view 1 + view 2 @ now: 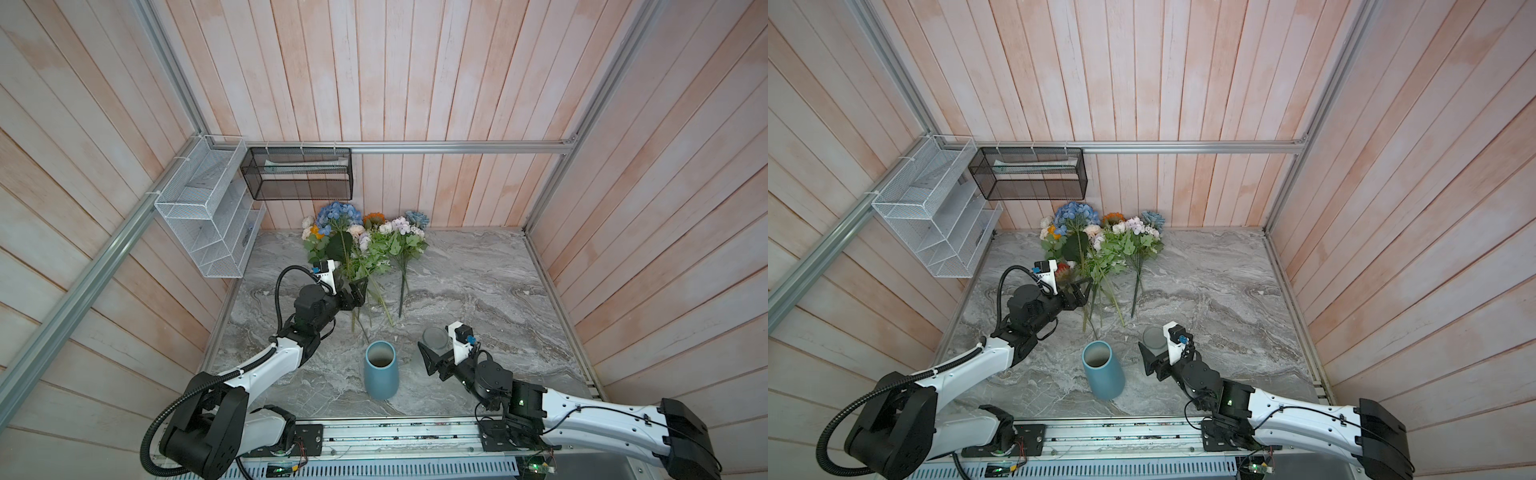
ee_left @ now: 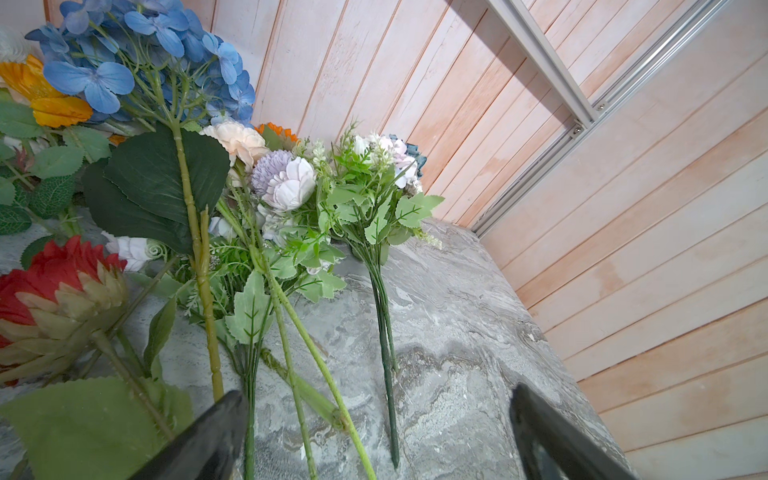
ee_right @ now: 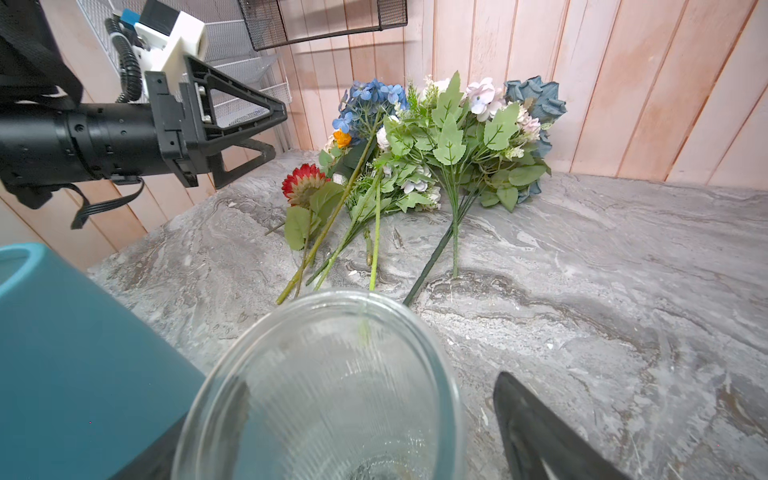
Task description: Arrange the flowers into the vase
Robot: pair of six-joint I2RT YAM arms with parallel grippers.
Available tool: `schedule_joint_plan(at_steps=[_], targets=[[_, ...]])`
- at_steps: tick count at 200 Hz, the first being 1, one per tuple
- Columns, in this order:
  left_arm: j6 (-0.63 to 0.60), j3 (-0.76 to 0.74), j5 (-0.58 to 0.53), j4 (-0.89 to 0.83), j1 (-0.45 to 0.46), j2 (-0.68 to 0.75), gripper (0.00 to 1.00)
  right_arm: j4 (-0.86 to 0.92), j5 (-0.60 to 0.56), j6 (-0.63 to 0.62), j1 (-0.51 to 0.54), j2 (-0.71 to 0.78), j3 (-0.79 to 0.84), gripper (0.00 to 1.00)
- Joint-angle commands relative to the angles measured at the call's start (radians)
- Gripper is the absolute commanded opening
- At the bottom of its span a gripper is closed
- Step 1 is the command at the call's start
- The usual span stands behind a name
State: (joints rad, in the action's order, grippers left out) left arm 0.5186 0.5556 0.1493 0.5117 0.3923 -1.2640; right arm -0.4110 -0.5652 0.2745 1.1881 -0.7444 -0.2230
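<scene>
Soft, even daylight fills every view, with faint shadows. Both top views bow the wall planks (image 1: 374,83) at their edges. In the right wrist view the near glass vase (image 3: 324,395) is blurred.

We see a grey marble-patterned table (image 1: 478,291) with a heap of flowers (image 1: 365,245) lying at its far edge, stems pointing toward the front, a blue vase (image 1: 380,374) standing upright near the front, and a clear glass jar (image 1: 434,338) near its right.
</scene>
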Motion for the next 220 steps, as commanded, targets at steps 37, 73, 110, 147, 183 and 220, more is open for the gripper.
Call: schedule_joint_plan(at_steps=[37, 73, 110, 147, 183, 220], targets=[[-0.012, 0.021, -0.019, -0.007, 0.005, -0.003, 1.0, -0.097, 0.108, -0.037, -0.137, -0.003, 0.034, 0.66], [-0.008, 0.017, -0.02, 0.009, 0.005, -0.024, 1.0, -0.15, 0.17, -0.109, -0.306, -0.024, 0.045, 0.65], [-0.018, 0.006, -0.03, 0.005, 0.005, -0.016, 1.0, -0.265, 0.231, -0.219, -0.465, -0.128, 0.02, 0.65], [-0.031, -0.003, -0.05, -0.003, 0.005, -0.006, 1.0, -0.392, 0.344, -0.232, -0.622, -0.339, -0.057, 0.66], [-0.043, -0.011, -0.063, -0.024, 0.005, 0.01, 1.0, -0.496, 0.347, -0.303, -0.632, -0.526, -0.15, 0.7], [-0.065, -0.029, -0.086, -0.049, 0.006, 0.045, 1.0, -0.511, 0.373, -0.283, -0.641, -0.598, -0.183, 0.81]])
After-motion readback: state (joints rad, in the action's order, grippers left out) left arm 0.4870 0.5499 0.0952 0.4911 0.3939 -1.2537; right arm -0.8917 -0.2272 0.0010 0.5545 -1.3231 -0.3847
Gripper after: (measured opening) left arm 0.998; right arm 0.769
